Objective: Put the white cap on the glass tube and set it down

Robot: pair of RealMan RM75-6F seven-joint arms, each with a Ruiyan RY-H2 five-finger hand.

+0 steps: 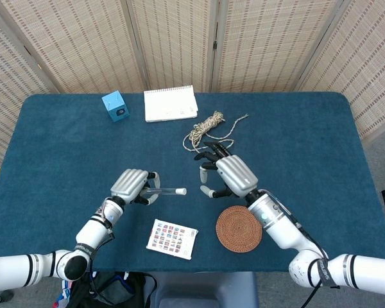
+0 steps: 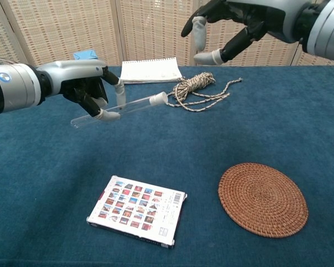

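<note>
Two hands over the blue tabletop [image 1: 64, 160], apart from each other. Left hand [image 1: 129, 186] pinches the tube [image 2: 114, 109] between thumb and fingers, holding it nearly level above the cloth — the cap [image 2: 158, 99] sits on the end pointing toward the right hand. Right hand [image 1: 228, 174] holds nothing, fingers spread, raised near the rope [image 1: 208, 128] (chest view shows it high, fingertips pointing down-left). Wicker coaster [image 2: 263, 198] lies on the cloth below the right forearm; card of small pictures [image 1: 172, 238] near the front edge, below the tube. Far side — notepad [image 1: 171, 103] and blue cube [image 1: 115, 106], side by side, well apart from both hands.
</note>
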